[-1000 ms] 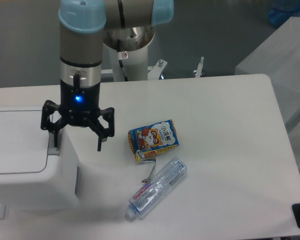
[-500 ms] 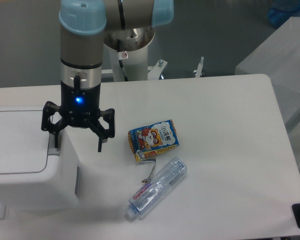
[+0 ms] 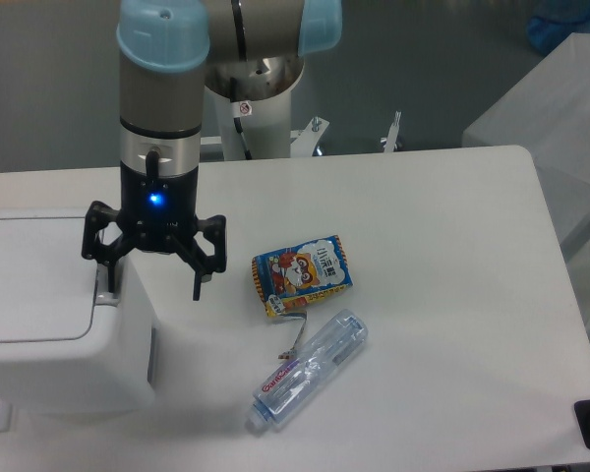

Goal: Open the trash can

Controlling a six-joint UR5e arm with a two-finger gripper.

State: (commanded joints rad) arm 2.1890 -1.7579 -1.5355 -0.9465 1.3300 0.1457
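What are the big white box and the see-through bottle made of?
The trash can looks like smooth white plastic: rounded corners, a soft matte sheen. The bottle looks like thin clear plastic, since the table shows through it.

The blue and orange snack packet carries a cartoon animal and print too small to read. The clear plastic bottle bears red label lettering, also illegible from here.
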